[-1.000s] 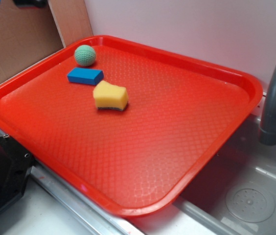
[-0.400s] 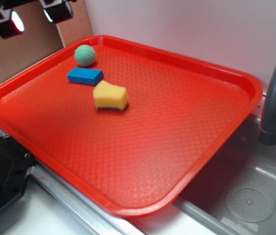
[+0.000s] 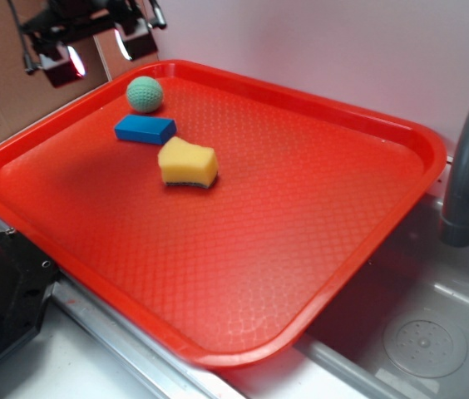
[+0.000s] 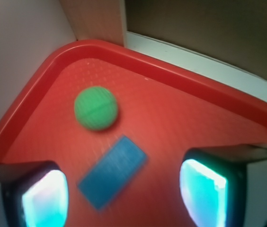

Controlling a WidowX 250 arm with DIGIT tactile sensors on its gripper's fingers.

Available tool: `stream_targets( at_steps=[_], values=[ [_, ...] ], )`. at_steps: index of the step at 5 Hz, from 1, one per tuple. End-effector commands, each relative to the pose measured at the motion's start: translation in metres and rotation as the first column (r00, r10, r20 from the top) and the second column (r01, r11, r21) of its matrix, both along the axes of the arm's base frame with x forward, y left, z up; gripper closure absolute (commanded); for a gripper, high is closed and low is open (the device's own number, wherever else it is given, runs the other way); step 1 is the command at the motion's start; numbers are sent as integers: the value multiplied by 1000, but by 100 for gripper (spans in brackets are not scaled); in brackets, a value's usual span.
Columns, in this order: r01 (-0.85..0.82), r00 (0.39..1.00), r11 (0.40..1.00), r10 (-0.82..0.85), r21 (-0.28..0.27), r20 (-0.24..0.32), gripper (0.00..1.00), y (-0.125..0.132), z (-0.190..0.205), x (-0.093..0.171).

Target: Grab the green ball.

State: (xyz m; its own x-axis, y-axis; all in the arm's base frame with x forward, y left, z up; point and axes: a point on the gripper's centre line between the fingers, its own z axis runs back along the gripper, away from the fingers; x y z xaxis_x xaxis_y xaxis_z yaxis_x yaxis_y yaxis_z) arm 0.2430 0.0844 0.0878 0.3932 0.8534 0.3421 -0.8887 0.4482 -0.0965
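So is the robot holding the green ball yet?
No, nothing is held. The gripper hangs open above the tray's far corner, and the green ball sits free on the tray, with empty space between the jaws.

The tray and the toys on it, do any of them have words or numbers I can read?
None: no words, numbers or signs show in either view.
The red tray bears only a diamond pattern.
The green ball, blue block and yellow sponge are plain.
The wrist view is blurred, yet shows no print.
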Motion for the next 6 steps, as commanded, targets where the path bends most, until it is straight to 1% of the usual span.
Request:
stream_targets(
  at_steps=[1, 2, 3, 4, 5, 6],
  values=[
    [-53, 999, 997, 52, 57, 15, 0, 37, -3, 32],
    [-94, 995, 993, 95, 67, -13, 0, 50, -12, 37],
    [-119, 991, 991, 122, 61, -54, 0, 62, -26, 43],
    [-71, 991, 997, 73, 30, -113, 0, 59, -42, 40],
    [-34, 991, 999, 29, -35, -133, 52, 57, -53, 44],
    [-76, 989, 997, 75, -8, -129, 100, 55, -48, 39]
  ],
)
